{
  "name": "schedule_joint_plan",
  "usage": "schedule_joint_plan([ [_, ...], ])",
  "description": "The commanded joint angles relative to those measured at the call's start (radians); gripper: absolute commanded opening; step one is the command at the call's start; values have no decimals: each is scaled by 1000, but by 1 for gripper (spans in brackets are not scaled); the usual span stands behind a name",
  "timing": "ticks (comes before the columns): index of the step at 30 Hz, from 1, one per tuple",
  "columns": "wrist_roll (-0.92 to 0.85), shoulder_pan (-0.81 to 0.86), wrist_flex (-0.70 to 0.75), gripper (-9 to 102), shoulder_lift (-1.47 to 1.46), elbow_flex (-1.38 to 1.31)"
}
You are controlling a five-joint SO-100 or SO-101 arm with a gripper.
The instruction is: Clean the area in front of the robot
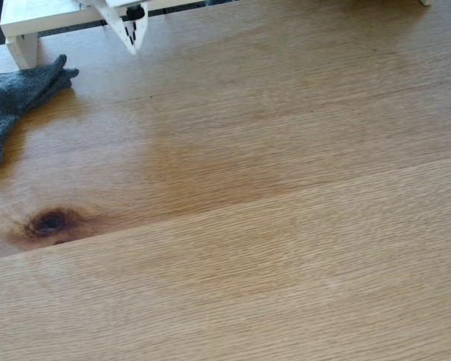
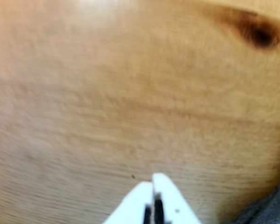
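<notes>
The light-brown oak tabletop (image 1: 270, 188) spreads across the fixed view, with a darker patch in the middle and a dark oval knot (image 1: 50, 221) at the left. The knot (image 2: 260, 33) also appears at the top right of the blurred wrist view. My white pointed gripper (image 1: 134, 47) hangs at the top edge of the fixed view, tips down, a little above the wood. In the wrist view the gripper (image 2: 152, 179) rises from the bottom edge, its two white fingers pressed together with nothing between them.
A crumpled dark grey cloth (image 1: 15, 98) lies at the table's left edge, and its corner (image 2: 270, 210) enters the wrist view at the bottom right. A white painted wooden frame (image 1: 30, 26) stands at the back left.
</notes>
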Motion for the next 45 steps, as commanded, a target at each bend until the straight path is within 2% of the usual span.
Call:
schedule_joint_plan([
  [1, -74, 17, 0, 0, 255, 201],
  [5, -120, 44, 121, 0, 383, 345],
  [11, -114, 37, 387, 0, 520, 322],
  [45, -92, 71, 391, 0, 525, 322],
])
